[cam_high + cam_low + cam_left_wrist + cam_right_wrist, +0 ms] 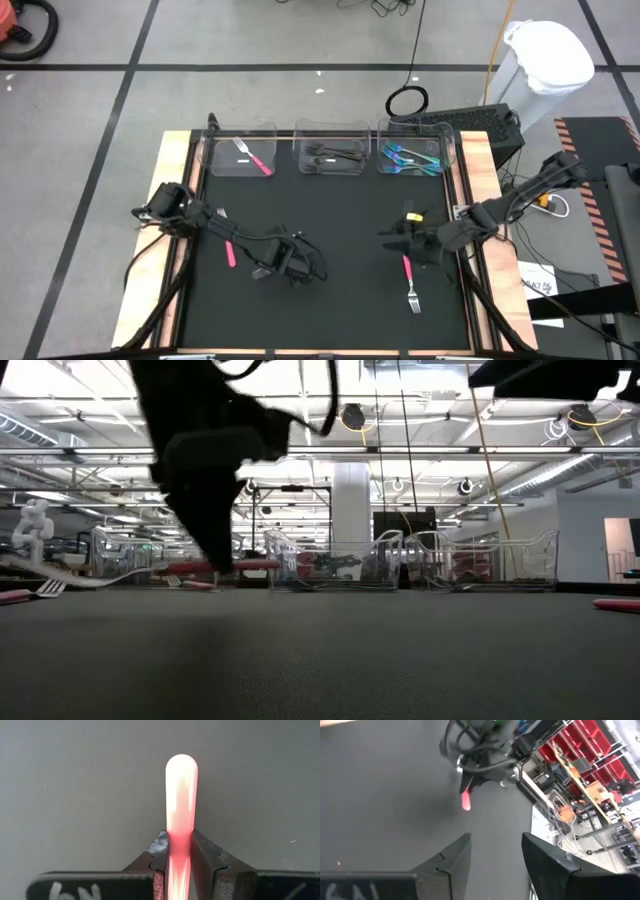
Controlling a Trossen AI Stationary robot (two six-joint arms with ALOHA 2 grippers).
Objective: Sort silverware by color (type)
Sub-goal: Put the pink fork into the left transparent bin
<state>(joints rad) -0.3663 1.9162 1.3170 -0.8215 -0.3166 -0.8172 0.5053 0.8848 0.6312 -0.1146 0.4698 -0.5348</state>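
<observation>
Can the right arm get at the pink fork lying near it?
Probably yes. The right pincer is open and empty, just above the pink fork on bare mat; nothing lies between. The left pincer is busy holding another pink utensil.

The left hand [181, 851] hides the pink utensil's [181, 795] head.

Three bins [330, 152] are lined along the mat's [330, 310] far edge - silverware inside each; one fork [409, 285] lies near the right edge.
</observation>
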